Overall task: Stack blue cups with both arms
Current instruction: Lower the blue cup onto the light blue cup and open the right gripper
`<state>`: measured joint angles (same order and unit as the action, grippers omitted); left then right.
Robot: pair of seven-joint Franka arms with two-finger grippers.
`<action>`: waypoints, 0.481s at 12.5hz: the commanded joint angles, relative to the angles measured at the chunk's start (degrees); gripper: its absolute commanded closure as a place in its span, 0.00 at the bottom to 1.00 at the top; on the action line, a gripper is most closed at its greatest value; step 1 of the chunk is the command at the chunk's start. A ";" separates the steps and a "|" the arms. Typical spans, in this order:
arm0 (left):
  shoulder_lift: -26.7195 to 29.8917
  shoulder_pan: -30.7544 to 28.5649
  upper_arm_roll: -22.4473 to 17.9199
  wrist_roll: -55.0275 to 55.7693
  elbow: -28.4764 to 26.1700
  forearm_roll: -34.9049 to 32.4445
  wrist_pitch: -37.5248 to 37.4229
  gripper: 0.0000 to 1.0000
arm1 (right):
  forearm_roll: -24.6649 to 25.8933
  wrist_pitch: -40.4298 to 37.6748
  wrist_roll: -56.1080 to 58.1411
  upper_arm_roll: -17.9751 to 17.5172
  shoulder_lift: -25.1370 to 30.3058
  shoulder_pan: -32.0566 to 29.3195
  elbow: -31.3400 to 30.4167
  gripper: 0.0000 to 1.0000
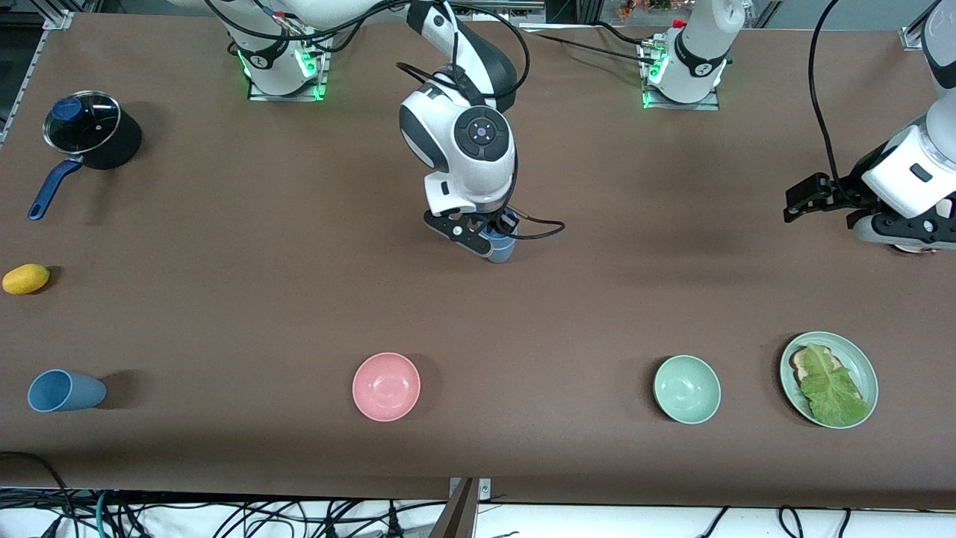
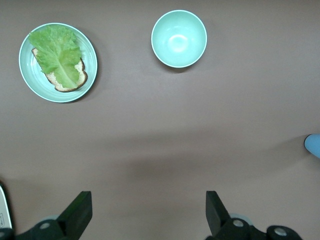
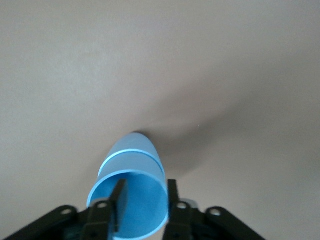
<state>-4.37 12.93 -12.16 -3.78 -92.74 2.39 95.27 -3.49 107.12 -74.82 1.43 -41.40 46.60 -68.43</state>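
- Along the counter (image 1: pixel 224 314) we see a lidded pot (image 1: pixel 91 128), a yellow fruit (image 1: pixel 26 279) and the duller blue cup (image 1: pixel 63 391) standing upright.
- The pink bowl (image 1: pixel 386 386) sits nearer the camera.
- At mid-counter, the right pincer (image 1: pixel 489 237) straddles the rim of the brighter blue cup (image 3: pixel 132 192), one finger inside; we cannot tell if it grips.
- The green bowl (image 1: pixel 687 388) and lettuce plate (image 1: pixel 866 373) follow.
- The left pincer (image 2: pixel 149 215) waits wide open, empty.

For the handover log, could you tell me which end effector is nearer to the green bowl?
Left. The left end effector hangs over bare table above the green bowl's end; the right end effector is mid-table at a blue cup.
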 commanded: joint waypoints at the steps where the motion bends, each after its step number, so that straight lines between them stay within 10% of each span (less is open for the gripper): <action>1: -0.64 -0.19 -0.05 -1.23 1.42 0.95 -1.23 0.00 | 0.94 -0.60 1.42 2.07 1.66 -0.55 1.02 0.00; 6: -0.73 -0.27 -0.05 -1.23 1.42 0.95 -1.23 0.00 | 0.15 -6.12 26.24 6.12 7.81 -10.89 0.94 0.00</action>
<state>-4.39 12.92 -12.14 -3.78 -92.74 2.39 95.25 -3.28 104.14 -58.04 8.29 -36.46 41.10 -66.78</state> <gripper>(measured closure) 0.000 0.000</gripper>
